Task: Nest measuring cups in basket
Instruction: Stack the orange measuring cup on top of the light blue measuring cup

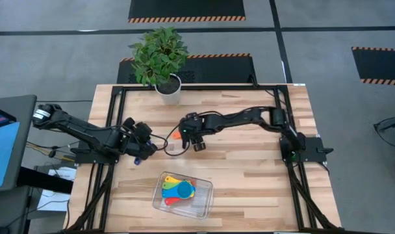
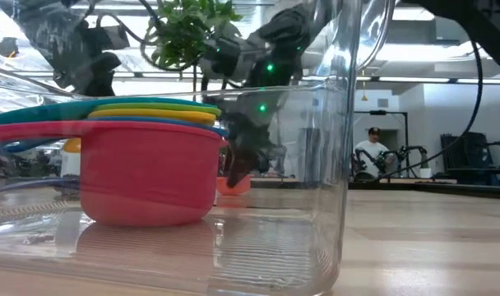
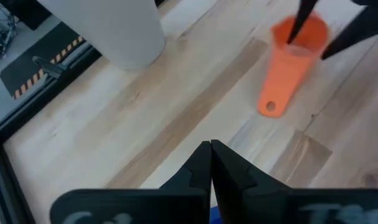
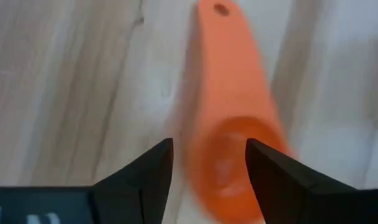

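The wooden counter [image 1: 249, 162] fills the middle of the high view, with a potted plant [image 1: 160, 55] at its 12 o'clock edge. Toward 6 o'clock lies the clear basket [image 1: 201, 203], and inside it sit the nested cups [image 1: 177, 191]: red, yellow, green and light blue, stacked with their handles fanning out; the low view shows the red cup [image 2: 147, 177] outermost, the others stacked within it. The right arm reaches from 3 o'clock to the counter's centre, where the right gripper [image 4: 209, 163] hangs over the orange cup [image 4: 232, 143], its fingers apart on either side of the bowl's rim and not clamped on it. That orange cup lies alone on the bare wood, well apart from the basket, at about 12 o'clock from it, handle flat on the counter. The left arm waits at 9 o'clock, and the left gripper [image 3: 211, 163] has its fingers pressed together, holding nothing, pointing toward the orange cup from nearby.
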Robot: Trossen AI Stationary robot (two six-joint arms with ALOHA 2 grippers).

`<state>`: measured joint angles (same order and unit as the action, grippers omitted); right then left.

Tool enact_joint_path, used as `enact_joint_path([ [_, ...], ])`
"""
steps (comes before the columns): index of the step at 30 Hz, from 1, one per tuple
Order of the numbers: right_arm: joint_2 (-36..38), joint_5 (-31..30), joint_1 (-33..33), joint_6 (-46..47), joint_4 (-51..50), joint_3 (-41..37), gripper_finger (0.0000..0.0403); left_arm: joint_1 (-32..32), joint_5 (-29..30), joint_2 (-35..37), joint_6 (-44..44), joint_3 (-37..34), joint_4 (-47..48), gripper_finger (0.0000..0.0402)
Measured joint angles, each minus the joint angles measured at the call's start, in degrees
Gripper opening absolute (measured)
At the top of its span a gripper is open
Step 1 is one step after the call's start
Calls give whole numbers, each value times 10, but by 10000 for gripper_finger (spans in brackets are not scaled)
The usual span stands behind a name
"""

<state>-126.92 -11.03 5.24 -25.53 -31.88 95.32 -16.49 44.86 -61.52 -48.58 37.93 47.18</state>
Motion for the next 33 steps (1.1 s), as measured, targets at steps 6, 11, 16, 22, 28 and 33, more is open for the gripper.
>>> enact_joint_path([
  [6, -33, 8, 0, 57, -60, 33, 202, 0, -10, 0, 0, 0, -6, 0],
  [11, -32, 16, -4, 116, -81, 32, 133, 0, -10, 0, 9, 0, -6, 0],
  [16, -23, 36, -8, 135, -121, 31, 33, 0, -10, 0, 7, 0, 6, 0],
  [22, -7, 33, -20, 152, -212, 29, 16, 0, 3, 0, -34, 0, 42, 0],
  [28, 64, 39, -45, 238, -334, 29, 13, 0, 19, 0, -37, 0, 58, 0],
  [33, 144, 38, -93, 359, -396, 28, 13, 0, 25, 0, -35, 0, 58, 0],
])
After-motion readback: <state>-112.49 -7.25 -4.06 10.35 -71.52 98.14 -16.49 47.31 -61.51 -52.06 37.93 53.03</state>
